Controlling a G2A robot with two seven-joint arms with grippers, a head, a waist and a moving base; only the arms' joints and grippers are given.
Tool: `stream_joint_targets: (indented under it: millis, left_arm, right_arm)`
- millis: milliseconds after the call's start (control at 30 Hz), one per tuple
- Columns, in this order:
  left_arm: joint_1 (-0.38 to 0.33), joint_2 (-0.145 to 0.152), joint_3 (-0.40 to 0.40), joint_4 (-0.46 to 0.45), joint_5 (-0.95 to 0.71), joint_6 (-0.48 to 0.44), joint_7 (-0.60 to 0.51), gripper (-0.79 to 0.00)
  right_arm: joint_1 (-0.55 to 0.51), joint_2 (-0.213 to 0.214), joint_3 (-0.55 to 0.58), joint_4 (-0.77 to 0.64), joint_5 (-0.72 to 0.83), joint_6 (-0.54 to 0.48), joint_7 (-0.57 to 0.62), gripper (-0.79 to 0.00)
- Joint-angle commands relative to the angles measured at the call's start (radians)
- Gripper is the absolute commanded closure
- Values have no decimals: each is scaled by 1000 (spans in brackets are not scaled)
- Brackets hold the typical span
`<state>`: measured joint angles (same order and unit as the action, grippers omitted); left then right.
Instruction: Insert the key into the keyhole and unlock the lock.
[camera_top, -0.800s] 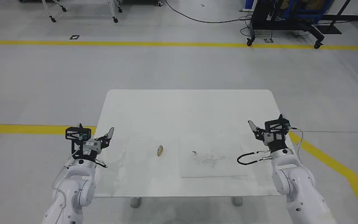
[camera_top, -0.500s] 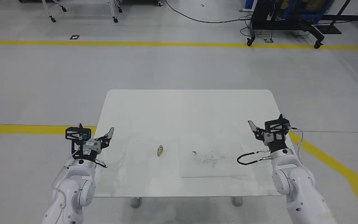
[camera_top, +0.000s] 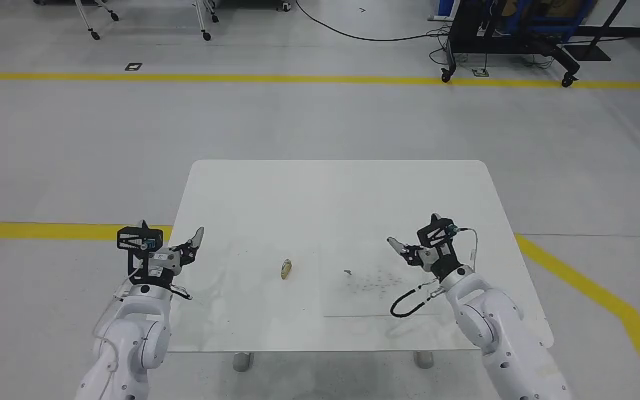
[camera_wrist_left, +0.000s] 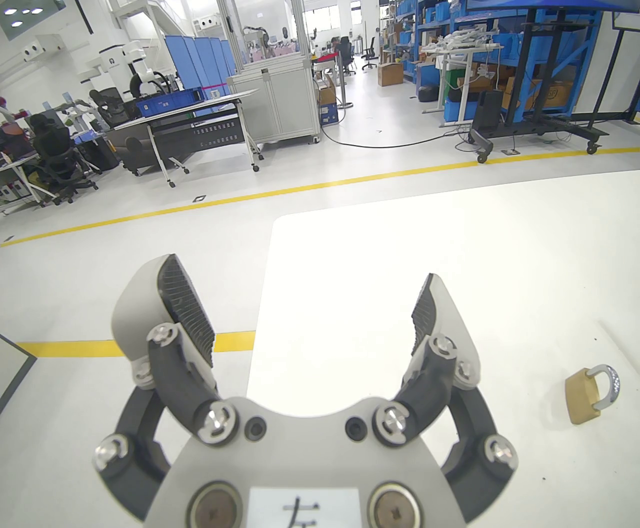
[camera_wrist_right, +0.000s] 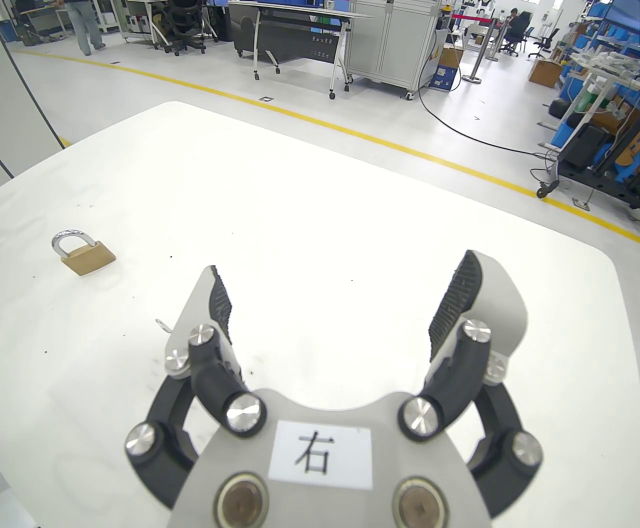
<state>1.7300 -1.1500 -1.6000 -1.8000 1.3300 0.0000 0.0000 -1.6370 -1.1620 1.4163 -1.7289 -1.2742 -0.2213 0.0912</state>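
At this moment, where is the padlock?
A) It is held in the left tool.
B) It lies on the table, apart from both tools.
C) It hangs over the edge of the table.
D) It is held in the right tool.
B: the padlock lies on the table, while the left tool and the right tool are both open and hold nothing.

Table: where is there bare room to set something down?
The far half of the table, beyond the padlock and key, is bare. It is tightest near the front, between the key and the open right gripper.
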Motion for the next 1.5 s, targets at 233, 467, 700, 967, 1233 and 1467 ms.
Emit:
stream_joint_targets:
  millis: [233, 467, 700, 967, 1233, 1467]
  left_arm:
    - [0, 0, 0, 0, 0, 0, 0, -785]
    - [0, 0, 0, 0, 0, 0, 0, -785]
    - [0, 0, 0, 0, 0, 0, 0, -785]
    - [0, 0, 0, 0, 0, 0, 0, -785]
    - [0, 0, 0, 0, 0, 0, 0, -785]
    - [0, 0, 0, 0, 0, 0, 0, -785]
  right_arm:
    - [19, -1, -15, 26, 33, -57, 12, -785]
    - [185, -6, -139, 232, 206, -498, 53, -785]
    - [358, -10, -202, 470, 269, -752, 76, -785]
    - [379, -6, -270, 418, -58, -733, -10, -770]
    - [368, 2, -318, 407, -271, -646, -86, -354]
    - [373, 2, -343, 415, -297, -619, -80, -379]
